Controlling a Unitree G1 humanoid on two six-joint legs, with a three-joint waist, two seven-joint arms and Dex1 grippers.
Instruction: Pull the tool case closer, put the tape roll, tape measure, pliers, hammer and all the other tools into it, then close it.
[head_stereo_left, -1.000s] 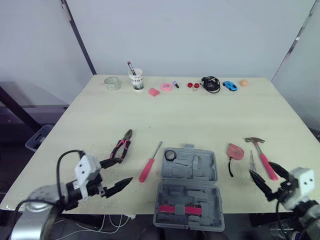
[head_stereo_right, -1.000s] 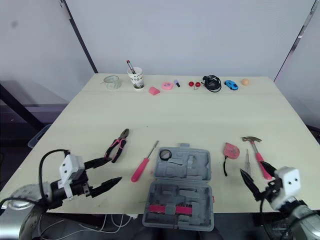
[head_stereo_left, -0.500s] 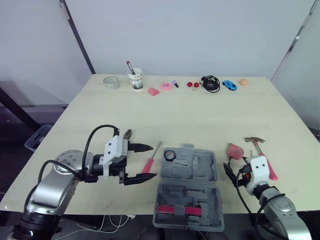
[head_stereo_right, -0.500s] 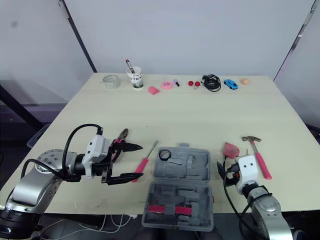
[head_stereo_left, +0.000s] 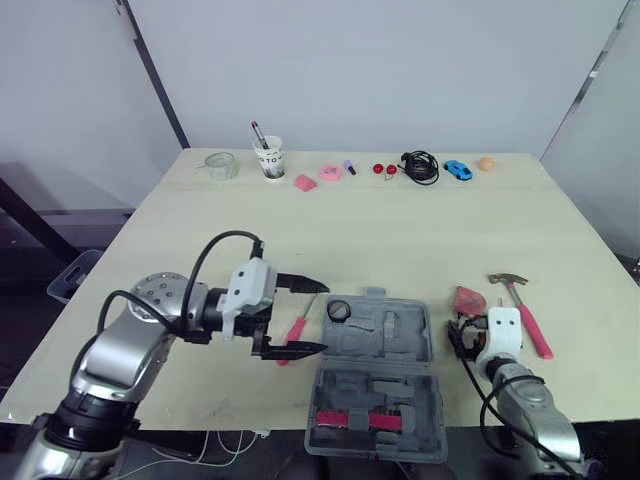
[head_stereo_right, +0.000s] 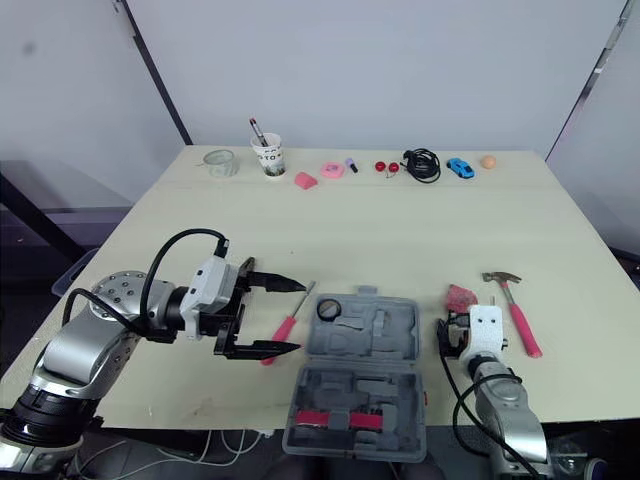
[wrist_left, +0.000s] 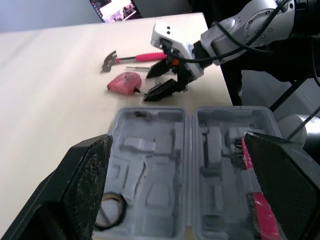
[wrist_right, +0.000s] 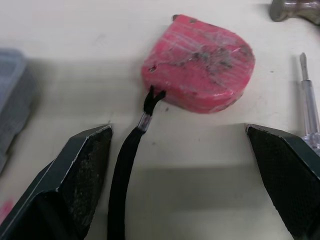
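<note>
Tape measure (wrist_right: 200, 62) lies just beyond the right gripper (wrist_right: 177, 131), fingers (wrist_right: 75, 185) spread.

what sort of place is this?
Probably a robot test lab: plain table against blank white walls, open tool case and hammer laid out, toy car and cup along the far edge.

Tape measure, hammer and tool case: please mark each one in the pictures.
tape measure (wrist_right: 200, 62), right wrist view, middle of the red body.
hammer (head_stereo_left: 532, 322), left eye view, pink handle.
tool case (head_stereo_left: 400, 335), left eye view, far grey half.
</note>
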